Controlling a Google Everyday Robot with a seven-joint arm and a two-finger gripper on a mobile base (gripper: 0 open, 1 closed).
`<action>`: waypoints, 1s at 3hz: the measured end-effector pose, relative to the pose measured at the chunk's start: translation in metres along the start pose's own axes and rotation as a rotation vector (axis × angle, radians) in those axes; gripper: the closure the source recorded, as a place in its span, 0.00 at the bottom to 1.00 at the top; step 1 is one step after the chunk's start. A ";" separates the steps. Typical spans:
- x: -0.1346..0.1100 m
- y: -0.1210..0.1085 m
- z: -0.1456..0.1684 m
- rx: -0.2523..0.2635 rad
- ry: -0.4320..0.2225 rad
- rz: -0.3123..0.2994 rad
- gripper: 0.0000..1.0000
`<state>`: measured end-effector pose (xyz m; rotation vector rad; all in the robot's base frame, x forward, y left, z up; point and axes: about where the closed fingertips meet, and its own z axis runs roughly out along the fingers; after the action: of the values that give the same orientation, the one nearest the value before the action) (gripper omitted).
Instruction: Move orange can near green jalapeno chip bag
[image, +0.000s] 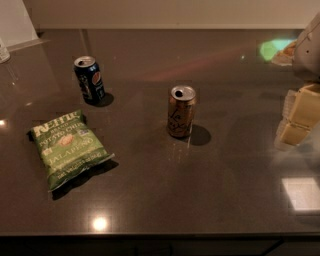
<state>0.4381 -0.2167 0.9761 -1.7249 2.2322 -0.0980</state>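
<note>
The orange can (180, 112) stands upright near the middle of the dark countertop, silver top up, dark cursive lettering on its side. The green jalapeno chip bag (68, 147) lies flat at the left front, well apart from the can. My gripper (299, 119) is at the right edge of the view, pale yellow, hovering to the right of the orange can and clear of it. It holds nothing that I can see.
A dark blue can (89, 79) with a round red-white-blue logo stands upright at the back left, behind the chip bag. The countertop's front edge (160, 234) runs along the bottom. A white object (17, 22) sits at the far left corner.
</note>
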 end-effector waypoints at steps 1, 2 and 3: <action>-0.001 -0.002 0.000 0.005 -0.009 0.001 0.00; -0.008 -0.015 0.012 0.009 -0.063 0.021 0.00; -0.023 -0.024 0.036 -0.007 -0.147 0.028 0.00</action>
<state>0.4759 -0.1957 0.9525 -1.6470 2.1514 0.0420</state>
